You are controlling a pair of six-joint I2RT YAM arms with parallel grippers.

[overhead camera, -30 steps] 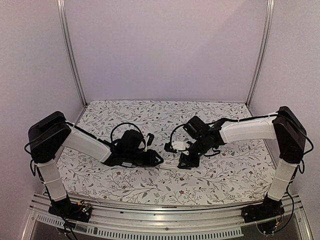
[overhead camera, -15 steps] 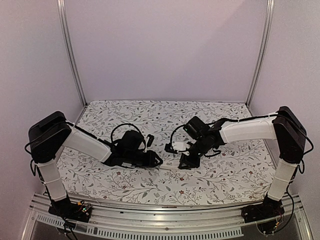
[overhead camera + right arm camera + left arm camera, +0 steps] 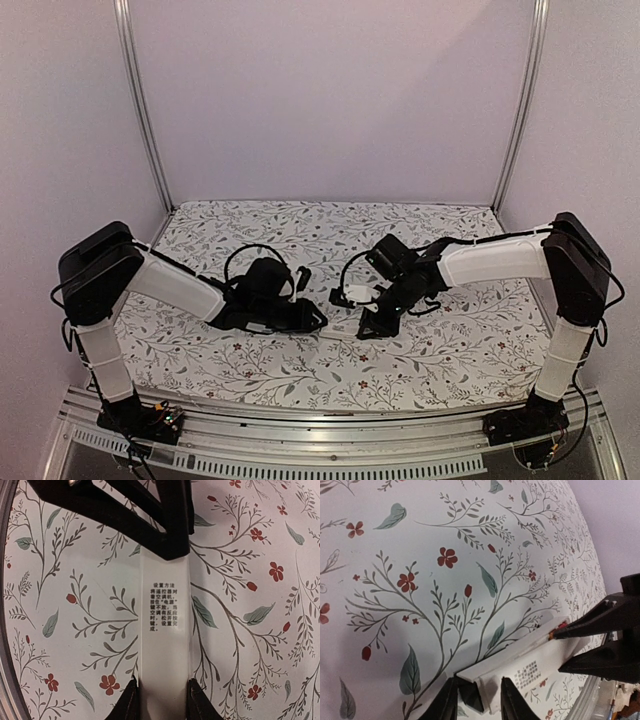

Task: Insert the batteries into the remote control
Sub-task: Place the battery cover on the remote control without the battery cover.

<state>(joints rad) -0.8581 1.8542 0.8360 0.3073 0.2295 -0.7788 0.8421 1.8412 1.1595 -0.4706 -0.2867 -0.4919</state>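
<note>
Little has moved in the last second. From above, the right gripper (image 3: 370, 324) has stayed where it was beside the left gripper (image 3: 316, 318). The white stretch of the remote control (image 3: 338, 333) between them still shows much as before. Both arms keep the same low pose over the middle of the desk (image 3: 440, 350).

You hold the remote control at both ends. In the left wrist view, the left gripper is closed narrow on one end of the bar, at a dark patch there, and the right gripper pinches the far end. The right wrist view agrees: the right gripper presses both long sides of the bar, with the printed label (image 3: 164, 608) facing the camera, and the left gripper covers the other end. Whether the bar rests on the desk or is lifted a little, I cannot tell.

No open battery compartment shows, and I cannot see the batteries with certainty. A small red speck (image 3: 553, 635) sits by the tip of the right gripper in the left wrist view, but it could be a cell or only a printed flower.

My judgement is that the loading has not yet begun, and you are probably working on the cover. Take care that the two pulls do not twist the thin bar out of either grip.
</note>
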